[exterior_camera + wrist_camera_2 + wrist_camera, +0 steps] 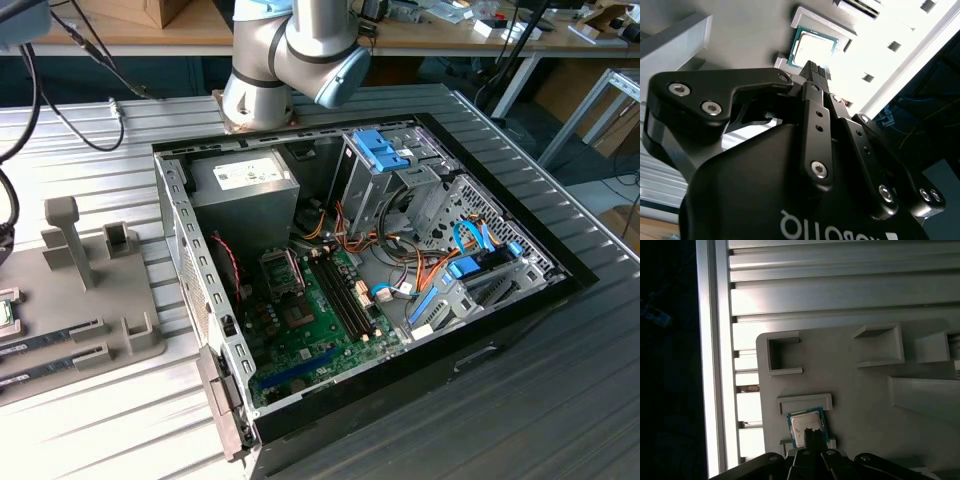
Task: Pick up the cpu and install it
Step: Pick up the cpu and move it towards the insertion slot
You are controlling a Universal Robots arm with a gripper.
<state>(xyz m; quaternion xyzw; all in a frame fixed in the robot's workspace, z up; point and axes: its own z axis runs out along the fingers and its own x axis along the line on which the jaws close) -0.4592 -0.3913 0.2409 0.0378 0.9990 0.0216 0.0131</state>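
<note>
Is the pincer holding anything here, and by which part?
Nothing held: the pincer hangs shut over the small square silvery chip with green rim, lying in its grey holder.

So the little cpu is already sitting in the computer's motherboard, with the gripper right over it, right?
Not quite. The cpu lies on the grey holder tray on the table, not in the motherboard. The first wrist view shows it there. The gripper is right over it, as you said.
</note>
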